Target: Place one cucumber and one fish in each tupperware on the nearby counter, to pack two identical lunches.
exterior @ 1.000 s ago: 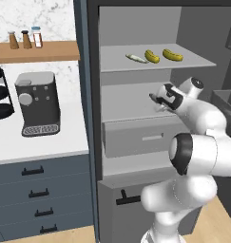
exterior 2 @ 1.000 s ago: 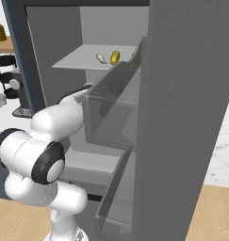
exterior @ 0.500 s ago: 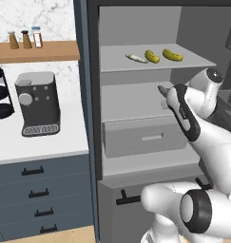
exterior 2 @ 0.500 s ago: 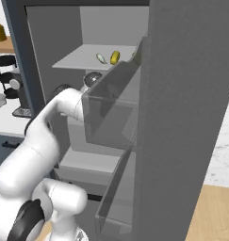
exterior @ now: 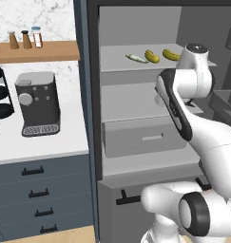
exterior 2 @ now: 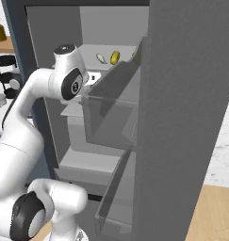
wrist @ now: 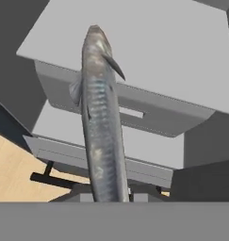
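Reaching into the tall dark-grey unit [exterior: 91,118], whose door [exterior 2: 182,117] stands open, the white arm [exterior: 202,137] bends in front of the grey shelves, with the white counter [exterior: 64,137] and its black coffee machine [exterior: 37,103] off to the left; inside, a closed grey drawer [exterior: 140,137] sits on the lower shelf, its front edge facing the robot; in the hand view the gripper [wrist: 109,193] is clamped on the tail end of the held fish [wrist: 99,122], a long silver-grey body that runs straight out from the fingers and hangs clear above the drawer top, touching nothing else; on the upper shelf [exterior: 117,64], near its front edge, the second fish [exterior: 136,58] lies at the left, with one cucumber [exterior: 152,56] just beside it and the other cucumber [exterior: 171,54] further right, all three apart from the arm
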